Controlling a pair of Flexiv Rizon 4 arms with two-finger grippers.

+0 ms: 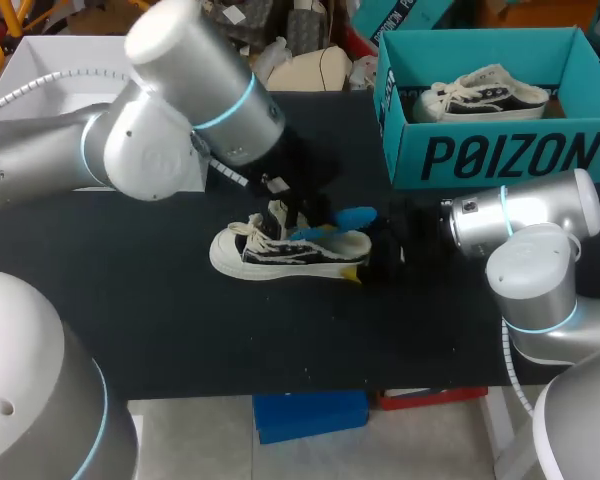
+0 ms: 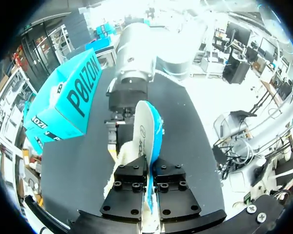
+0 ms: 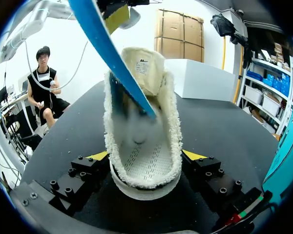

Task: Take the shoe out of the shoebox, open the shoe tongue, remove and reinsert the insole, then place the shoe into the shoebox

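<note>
Head view: the black surface point(image 1: 180, 320) carries the shoe point(image 1: 280, 252), with the teal shoebox point(image 1: 500, 150) at far right. The left hand point(image 2: 150, 171) pinches the blue insole point(image 2: 147, 131); the right hand point(image 3: 146, 156) clamps the shoe's heel.

Your counter point(image 1: 180, 330) has a black, matte top that fills most of the head view from side to side. Its near edge runs straight across, low in that view. A few pale specks dot the surface towards that edge. Close up, from the right wrist, you see a fine grainy texture. Bright, even light gives the top a grey sheen.
</note>
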